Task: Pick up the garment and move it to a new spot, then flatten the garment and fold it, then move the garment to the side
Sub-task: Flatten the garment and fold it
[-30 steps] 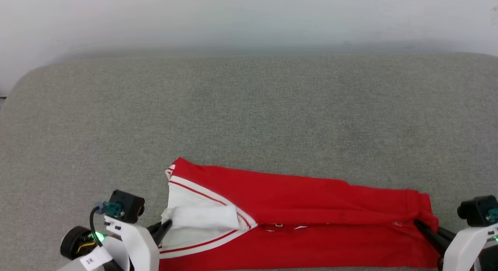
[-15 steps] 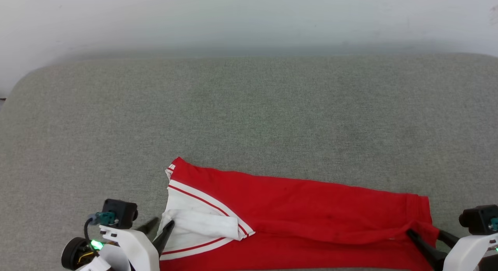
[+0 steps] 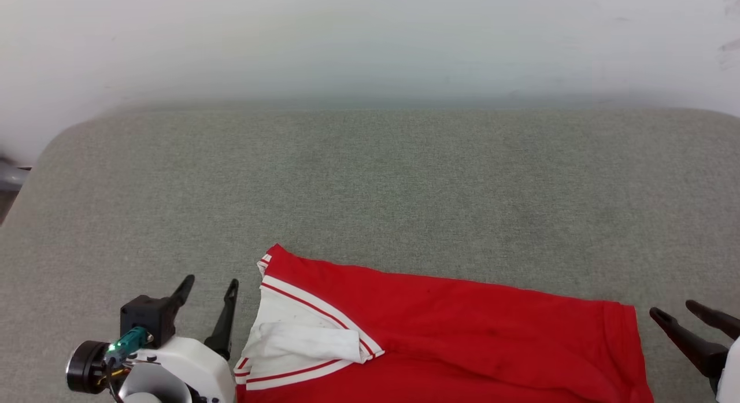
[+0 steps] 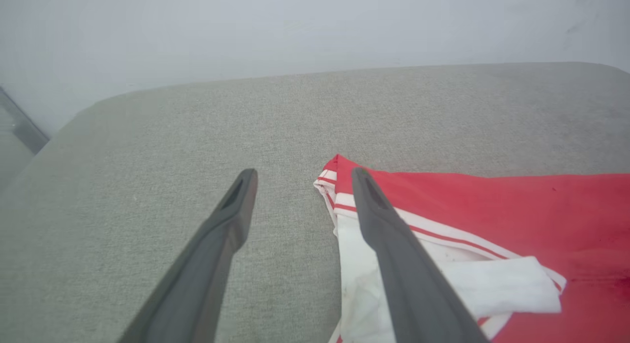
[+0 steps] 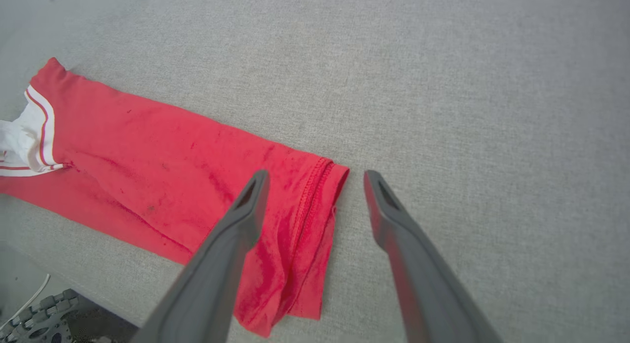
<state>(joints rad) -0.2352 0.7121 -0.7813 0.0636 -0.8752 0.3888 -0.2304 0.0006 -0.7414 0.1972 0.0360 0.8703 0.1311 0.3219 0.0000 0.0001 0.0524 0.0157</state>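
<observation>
Red garment (image 3: 462, 333) lies folded lengthwise at the near edge of a grey padded surface (image 3: 370, 177) — white sleeve at left. Left gripper (image 3: 211, 281) and right gripper (image 3: 673, 309) flank its ends — jaws apart, holding nothing.

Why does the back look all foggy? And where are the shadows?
Head view: the wall is hazy and soft, the red shirt is sharp, and the even light leaves no hard shadows on the grey cushion. Left wrist view: the left hand looks soft-edged near the bottom, and the cushion's far edge bows. Right wrist view: the right hand blurs low down; the shirt is crisp.
</observation>
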